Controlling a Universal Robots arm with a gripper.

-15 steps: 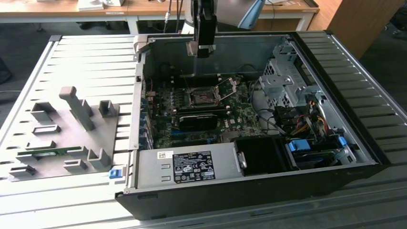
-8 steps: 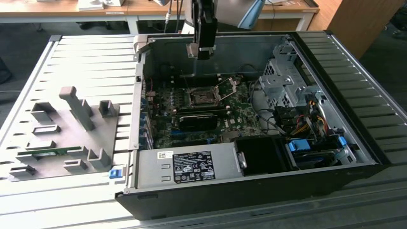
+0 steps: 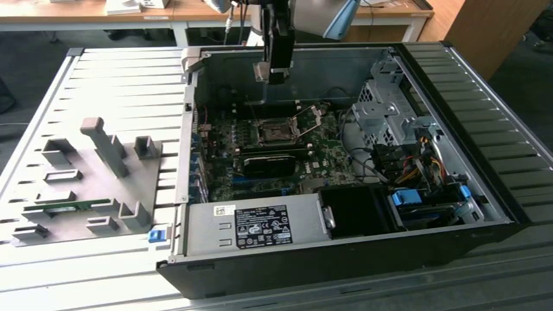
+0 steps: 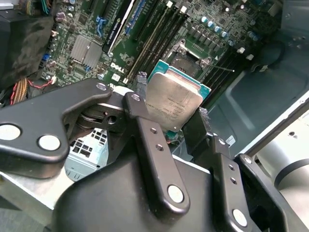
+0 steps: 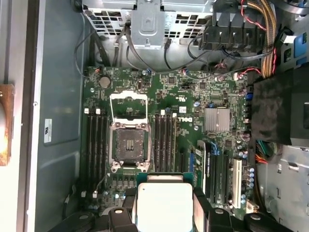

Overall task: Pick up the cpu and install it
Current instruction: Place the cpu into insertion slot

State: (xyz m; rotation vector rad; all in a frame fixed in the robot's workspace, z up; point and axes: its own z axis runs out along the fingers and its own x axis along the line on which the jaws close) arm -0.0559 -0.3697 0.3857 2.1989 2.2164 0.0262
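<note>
Slatted desk (image 3: pixel 112 84) carries an open case (image 3: pixel 346 265); tool (image 4: pixel 166 111) clamped on cpu (image 4: pixel 176 96), held above motherboard (image 5: pixel 193 96), just off the open socket (image 5: pixel 128 145), not seated.

- Surface (image 3: pixel 103 84): grey metal, ribbed with long parallel slots, brightly lit on the exterior view's left.
- Desks (image 3: pixel 78 14): light wooden tops on white legs, standing behind the surface.
- Wooden cabinet (image 3: pixel 493 32): plain brown panel, at the exterior view's upper right.
- Floor (image 3: pixel 537 91): dark, visible beside the surface on both sides.
</note>
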